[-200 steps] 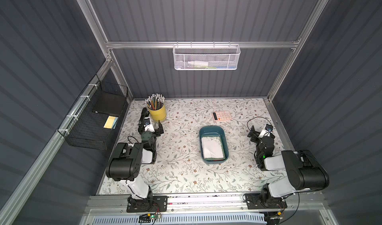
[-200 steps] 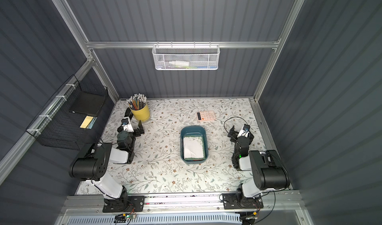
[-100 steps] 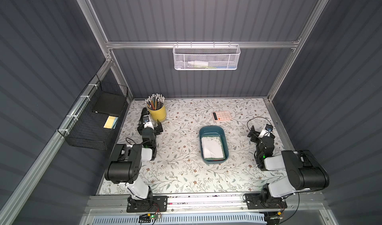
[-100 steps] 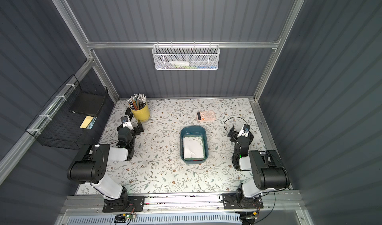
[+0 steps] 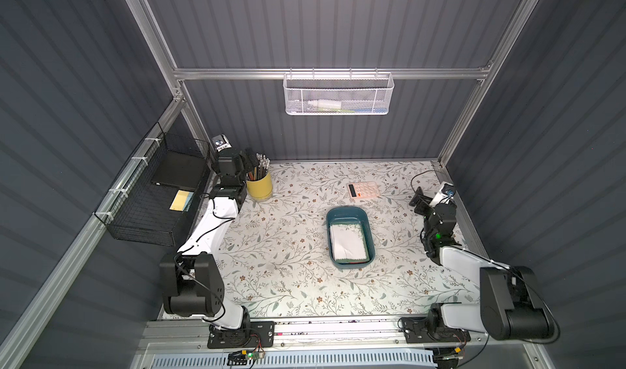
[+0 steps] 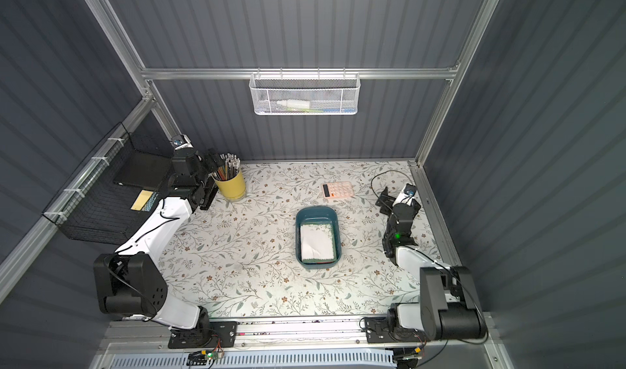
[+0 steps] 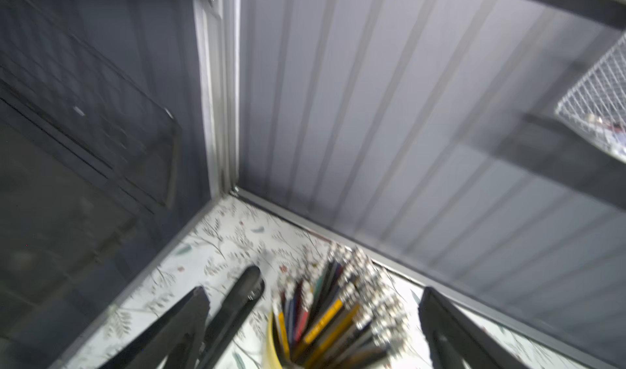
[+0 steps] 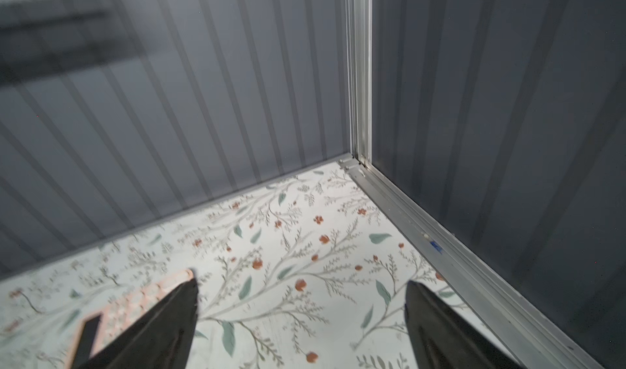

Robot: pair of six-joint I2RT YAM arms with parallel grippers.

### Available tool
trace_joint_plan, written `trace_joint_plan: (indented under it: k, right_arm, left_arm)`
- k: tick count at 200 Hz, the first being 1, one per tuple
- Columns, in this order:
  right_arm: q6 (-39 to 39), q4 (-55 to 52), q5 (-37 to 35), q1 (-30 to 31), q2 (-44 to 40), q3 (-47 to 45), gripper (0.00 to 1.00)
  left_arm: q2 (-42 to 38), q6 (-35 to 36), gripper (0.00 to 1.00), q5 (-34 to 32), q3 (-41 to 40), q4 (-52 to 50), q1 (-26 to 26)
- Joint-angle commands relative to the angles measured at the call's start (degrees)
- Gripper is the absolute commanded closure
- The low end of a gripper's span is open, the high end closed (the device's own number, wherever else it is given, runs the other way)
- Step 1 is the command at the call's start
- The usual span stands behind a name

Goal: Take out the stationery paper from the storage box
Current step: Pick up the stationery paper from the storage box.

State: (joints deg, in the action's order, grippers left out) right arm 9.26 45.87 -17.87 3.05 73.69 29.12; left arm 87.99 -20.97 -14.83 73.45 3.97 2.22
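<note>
The storage box (image 5: 345,211) (image 6: 315,211), a shallow teal tray, lies mid-table in both top views. Inside it rests the stationery paper (image 5: 349,243) (image 6: 316,243), white with a green edge on top and a red edge showing at the near end. My left gripper (image 5: 250,157) (image 6: 211,159) (image 7: 313,291) is open, raised at the back left over the pencil cup, far from the box. My right gripper (image 5: 418,199) (image 6: 384,199) (image 8: 302,284) is open and empty, raised over the table to the right of the box.
A yellow cup of pencils (image 5: 259,187) (image 6: 232,186) stands back left, with a black elongated object (image 7: 242,299) beside it. A pinkish calculator (image 5: 362,190) (image 8: 135,303) lies behind the box. A black wire basket (image 5: 152,197) hangs on the left wall, a white mesh basket (image 5: 338,94) on the back wall.
My left arm has stretched up and back, lifting its open gripper above the pencil cup; its wrist view is blurred. The right arm has risen a little; box and paper have not moved.
</note>
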Motion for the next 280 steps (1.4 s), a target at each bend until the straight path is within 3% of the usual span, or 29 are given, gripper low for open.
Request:
trace_joint_plan:
  k: [1, 29, 41, 65, 85, 110, 148, 167, 224, 257, 280]
  right_arm:
    - [13.7, -11.6, -1.4, -1.8, -3.7, 5.5, 0.01]
    - [19.6, -22.9, 18.7, -7.7, -2.2, 18.0, 0.02]
    - [16.6, -25.2, 29.2, -7.4, -0.8, 22.7, 0.11]
    - [13.6, -32.5, 31.7, -1.7, 1.6, 30.7, 0.19]
    - [9.1, -46.4, 24.8, 6.3, 1.6, 36.6, 0.20]
    - [10.9, -57.8, 18.3, 14.5, -3.5, 35.9, 0.21]
    - [16.4, -66.7, 15.3, 21.2, -16.5, 28.9, 0.22]
    - [17.5, -72.0, 13.1, 25.1, -19.0, 28.1, 0.22]
    - [21.8, -73.9, 6.7, 40.5, -11.8, 31.2, 0.22]
    - [21.5, -73.3, 4.9, 42.0, -4.4, 36.7, 0.22]
    - [20.2, -72.9, 1.3, 42.0, -0.5, 39.9, 0.21]
  left_arm:
    - [-2.3, -6.0, 0.01, 7.1, 0.9, -3.3, -0.1]
    - [-1.2, -6.1, 0.01, 11.2, 6.4, -1.9, -0.1]
    - [-0.4, -6.4, 0.03, 13.5, 9.2, -3.8, 0.0]
    - [-1.9, -7.4, 0.08, 18.5, 10.2, -6.6, 0.4]
    - [-5.7, -7.3, 0.08, 15.1, 9.4, -10.3, 3.1]
    - [-9.8, -6.5, 0.09, 7.3, 10.0, -17.0, 10.4]
    - [-14.9, -11.3, 0.10, 8.8, 6.8, -19.7, 15.2]
    - [-14.3, -12.0, 0.12, 8.0, 6.5, -21.4, 17.5]
    - [-5.1, -16.6, 0.14, 8.1, 9.7, -25.4, 30.3]
    - [-0.8, -19.9, 0.23, 14.1, 8.5, -24.6, 33.5]
    - [0.2, -21.6, 0.23, 16.2, 8.5, -26.0, 34.5]
